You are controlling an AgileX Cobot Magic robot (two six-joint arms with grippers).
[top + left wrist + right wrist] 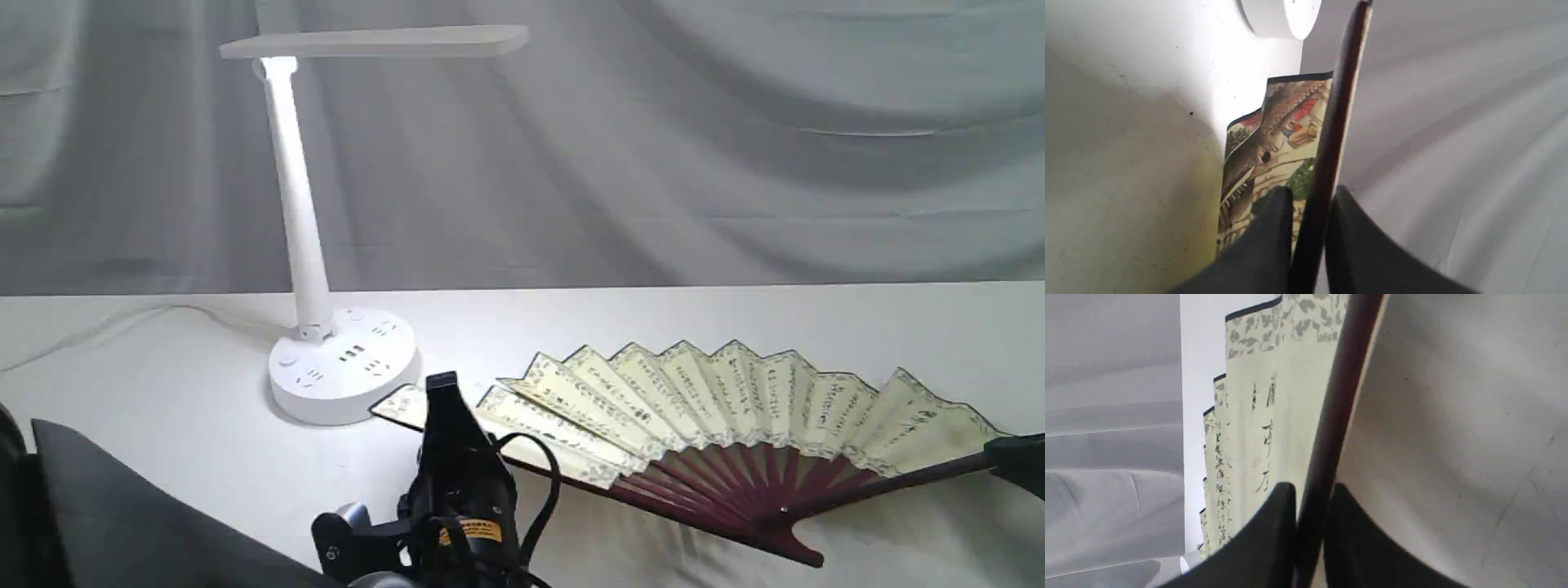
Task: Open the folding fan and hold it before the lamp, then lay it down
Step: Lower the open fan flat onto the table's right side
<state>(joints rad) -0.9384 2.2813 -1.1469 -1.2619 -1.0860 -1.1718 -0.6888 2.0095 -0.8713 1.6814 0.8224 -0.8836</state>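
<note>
The folding fan (pixel 735 400) is spread fully open on the right half of the white table (pixel 653 314), low over the surface. Its cream, calligraphy-covered leaf arcs toward the far side and its maroon ribs gather at the pivot on the near side. It hangs just above the table. The left gripper (pixel 442 384) is clamped on the fan's left guard, just near and right of the lamp's round base (pixel 343 367). In the left wrist view its two black fingers (pixel 1265 245) press on either side of the dark guard stick (pixel 1339 102), with a colourfully painted face of the leaf beside it. The right gripper (pixel 992 449) pinches the right guard at the scene's right edge, and the right wrist view shows its jaws closed on the stick beside columns of black characters. The white desk lamp (pixel 298 204) stands at far left, stem upright and flat head reaching right, with a bright glow where head meets stem. Grey draped cloth (pixel 735 147) hangs behind.
</note>
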